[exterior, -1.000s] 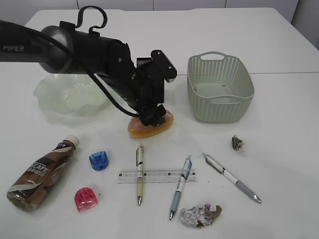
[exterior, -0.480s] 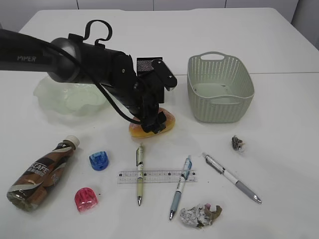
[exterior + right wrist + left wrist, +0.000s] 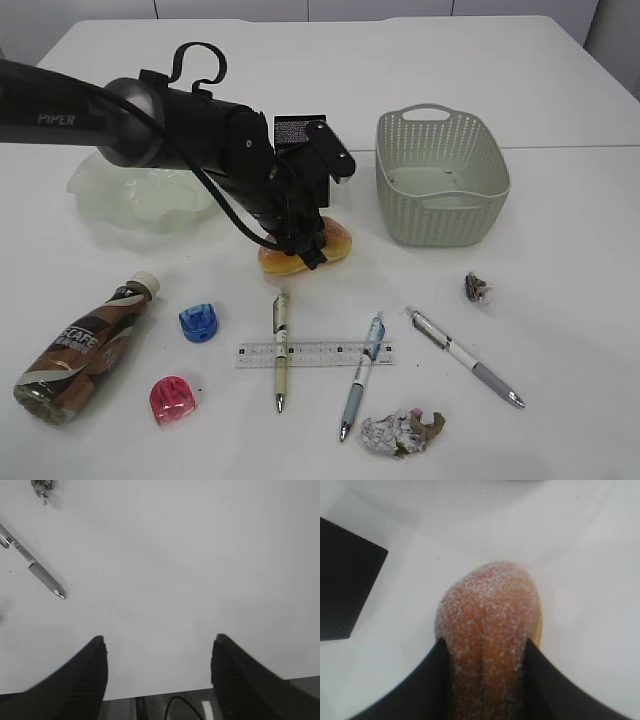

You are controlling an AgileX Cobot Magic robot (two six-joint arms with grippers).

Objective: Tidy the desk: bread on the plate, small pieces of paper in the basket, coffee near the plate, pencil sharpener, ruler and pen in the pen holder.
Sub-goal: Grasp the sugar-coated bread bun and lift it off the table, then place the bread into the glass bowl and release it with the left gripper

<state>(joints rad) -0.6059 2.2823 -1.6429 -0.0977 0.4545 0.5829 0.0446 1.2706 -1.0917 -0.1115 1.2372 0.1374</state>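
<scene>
At centre frame the left gripper (image 3: pixel 305 243) clamps both fingers against the sides of the sugar-dusted bread (image 3: pixel 487 630), which lies on the desk (image 3: pixel 560 230) between plate (image 3: pixel 110 195) and basket (image 3: pixel 440 180); the right gripper (image 3: pixel 159 667) gapes wide over bare tabletop

The bread (image 3: pixel 487 625) is golden-brown with a fine white sugar speckle; the plate (image 3: pixel 120 200) is translucent pale green and the basket (image 3: pixel 440 180) sage green with perforated sides. The coffee (image 3: pixel 80 350) carries a brown, black and white swirl label under a cream cap. The two sharpeners are blue (image 3: pixel 198 322) and pink (image 3: pixel 171 399), the ruler (image 3: pixel 315 354) clear with black markings, the desk (image 3: pixel 560 250) white.
</scene>
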